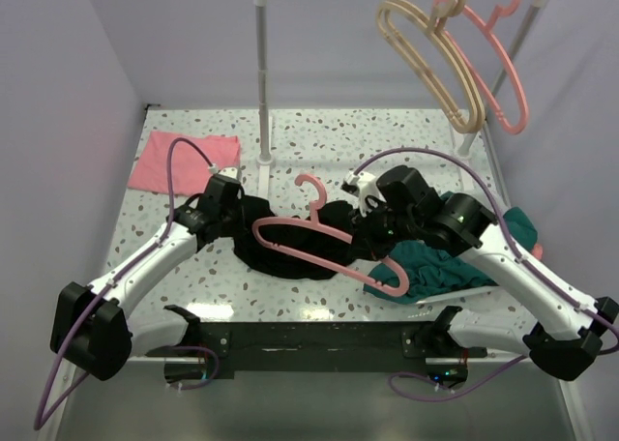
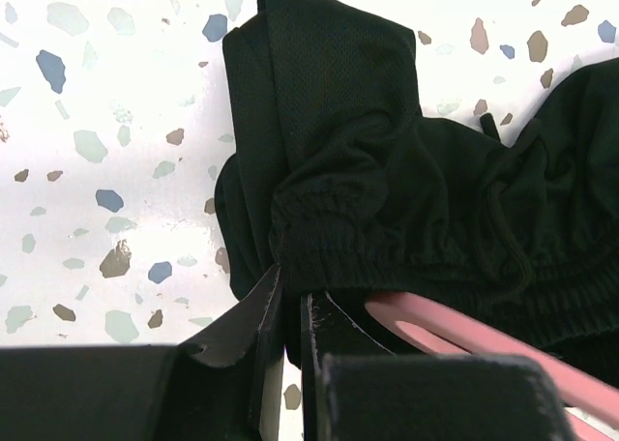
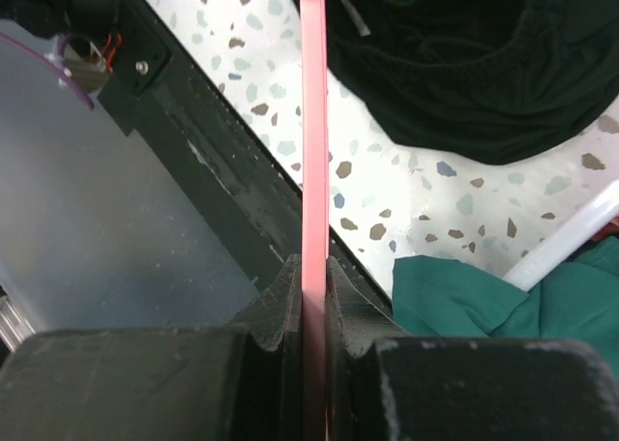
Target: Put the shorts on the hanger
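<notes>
— Gripping anything, is the left pincer (image 2: 290,288)?
— It is pinching the gathered waistband of the black shorts (image 2: 387,170), fingers nearly meeting on the fabric.
— And the right pincer (image 3: 314,267)?
— It is clamping the thin bar of the pink hanger (image 1: 324,263), which is held in the air above the shorts. A teal cloth (image 1: 435,267) is lying just right of the shorts.

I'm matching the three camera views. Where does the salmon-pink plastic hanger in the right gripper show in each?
Top external: salmon-pink plastic hanger at centre, overlapping the black fabric shorts.
Left wrist: hanger at lower right.
Right wrist: hanger, a vertical strip at centre.
Shared landmark: the shorts, beside it in all three.
</notes>
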Robot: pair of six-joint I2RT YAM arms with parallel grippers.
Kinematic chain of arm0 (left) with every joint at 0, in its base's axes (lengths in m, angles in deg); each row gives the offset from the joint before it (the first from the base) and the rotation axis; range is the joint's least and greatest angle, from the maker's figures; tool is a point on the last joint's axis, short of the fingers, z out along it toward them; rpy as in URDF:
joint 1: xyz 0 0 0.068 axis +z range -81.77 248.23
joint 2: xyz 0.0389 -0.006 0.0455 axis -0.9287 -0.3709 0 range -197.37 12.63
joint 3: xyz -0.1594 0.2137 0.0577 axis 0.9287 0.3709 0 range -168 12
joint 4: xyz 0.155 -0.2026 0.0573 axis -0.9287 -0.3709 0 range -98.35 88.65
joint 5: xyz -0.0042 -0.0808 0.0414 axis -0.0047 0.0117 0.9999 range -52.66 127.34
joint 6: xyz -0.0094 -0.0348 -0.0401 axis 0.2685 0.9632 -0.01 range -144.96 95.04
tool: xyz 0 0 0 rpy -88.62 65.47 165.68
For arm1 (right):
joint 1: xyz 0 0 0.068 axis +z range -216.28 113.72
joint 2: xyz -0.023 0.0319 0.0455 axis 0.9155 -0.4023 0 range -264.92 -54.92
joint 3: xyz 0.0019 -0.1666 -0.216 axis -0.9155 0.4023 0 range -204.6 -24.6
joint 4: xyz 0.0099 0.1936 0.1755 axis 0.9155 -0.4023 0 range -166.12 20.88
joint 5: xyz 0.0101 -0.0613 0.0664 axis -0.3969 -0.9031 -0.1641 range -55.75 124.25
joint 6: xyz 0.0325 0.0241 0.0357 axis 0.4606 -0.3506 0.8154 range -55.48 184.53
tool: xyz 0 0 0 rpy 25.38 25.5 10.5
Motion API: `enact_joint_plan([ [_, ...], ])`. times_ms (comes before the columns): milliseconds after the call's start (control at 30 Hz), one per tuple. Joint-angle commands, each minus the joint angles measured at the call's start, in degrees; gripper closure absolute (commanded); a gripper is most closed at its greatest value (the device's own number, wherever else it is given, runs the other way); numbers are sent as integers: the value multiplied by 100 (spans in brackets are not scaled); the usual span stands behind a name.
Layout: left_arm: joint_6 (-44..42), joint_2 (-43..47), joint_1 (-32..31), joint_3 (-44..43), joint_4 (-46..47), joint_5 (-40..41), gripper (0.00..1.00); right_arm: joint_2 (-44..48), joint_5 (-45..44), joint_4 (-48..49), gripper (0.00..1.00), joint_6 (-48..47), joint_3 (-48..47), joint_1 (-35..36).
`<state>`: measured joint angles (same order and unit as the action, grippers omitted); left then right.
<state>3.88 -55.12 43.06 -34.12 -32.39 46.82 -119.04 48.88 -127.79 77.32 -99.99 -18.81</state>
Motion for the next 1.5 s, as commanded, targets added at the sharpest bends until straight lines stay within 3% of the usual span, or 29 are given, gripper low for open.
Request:
enact_joint_plan([
  [0,-115,86,21,-221,-77,-42,88,-101,-214,409,100,73,191,394],
  [233,-168,410,12,-362,-489,-148,89,-13,-1295,2111,100,416,763,931],
  [367,-168,552,21,-327,-674,-86,91,4,-1691,2413,100,338,781,1239],
  [600,-159,1149,-155,-791,-885,194,93,-364,-1253,3274,100,180,1166,1423],
  [733,-265,1193,-181,-766,-1000,415,94,-470,-1191,4509,100,65,1799,1485],
  [867,-353,1316,-269,-459,-684,64,91,-645,-1278,5522,100,56,2195,1485],
  [967,-361,1378,-313,-283,-525,10,80,-707,-1261,6235,100,126,2547,1485],
  [1100,-624,1737,-313,-247,-297,-94,50,-865,-1209,6518,100,162,2697,1485],
  [1133,-669,1852,-313,-256,-262,-104,46,-883,-1200,6553,100,153,2705,1485],
  [1267,-1012,2476,-313,-160,63,-524,41,-945,-1226,6579,100,162,2758,1485],
  [1400,-1179,3082,-322,147,791,-1779,37,-1032,-1191,6579,100,162,2732,1485],
  [1467,-1161,3188,-322,236,1021,-1958,35,-1076,-1147,6579,100,170,2714,1485],
])
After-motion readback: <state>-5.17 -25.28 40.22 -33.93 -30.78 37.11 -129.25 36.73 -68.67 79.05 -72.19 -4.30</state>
